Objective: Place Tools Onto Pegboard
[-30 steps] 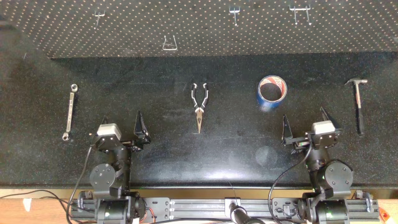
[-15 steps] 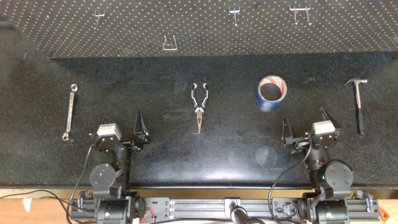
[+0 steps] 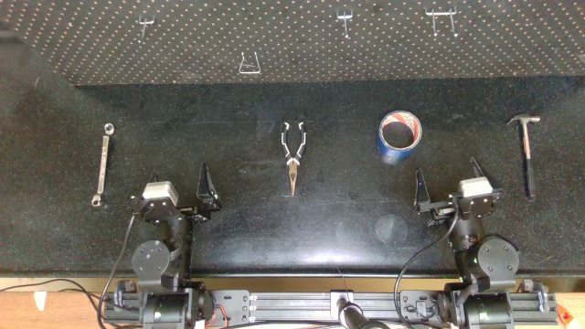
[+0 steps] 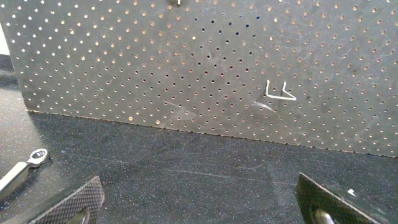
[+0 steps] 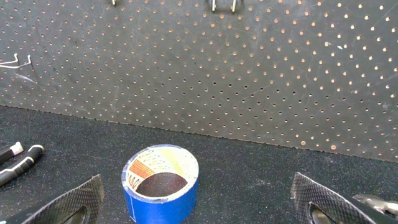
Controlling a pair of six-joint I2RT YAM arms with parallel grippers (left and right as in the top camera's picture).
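A silver wrench [image 3: 102,164] lies at the table's left, its head [image 4: 36,156] seen in the left wrist view. Black-handled pliers [image 3: 292,155] lie in the middle, their handle ends [image 5: 17,157] showing in the right wrist view. A blue tape roll [image 3: 399,135] [image 5: 161,183] stands right of centre, straight ahead of my right gripper. A hammer [image 3: 526,151] lies at the far right. My left gripper [image 3: 179,179] [image 4: 199,205] and right gripper [image 3: 447,177] [image 5: 199,202] stand open near the front edge, holding nothing. The pegboard [image 3: 292,37] stands behind the table.
Metal hooks hang on the pegboard: a wire loop hook [image 3: 249,64] [image 4: 280,92] low at the centre-left, a small hook [image 3: 144,22], a double hook [image 3: 345,18] [image 5: 222,5] and a wider bracket [image 3: 441,18]. The black table [image 3: 228,119] has free room between the tools.
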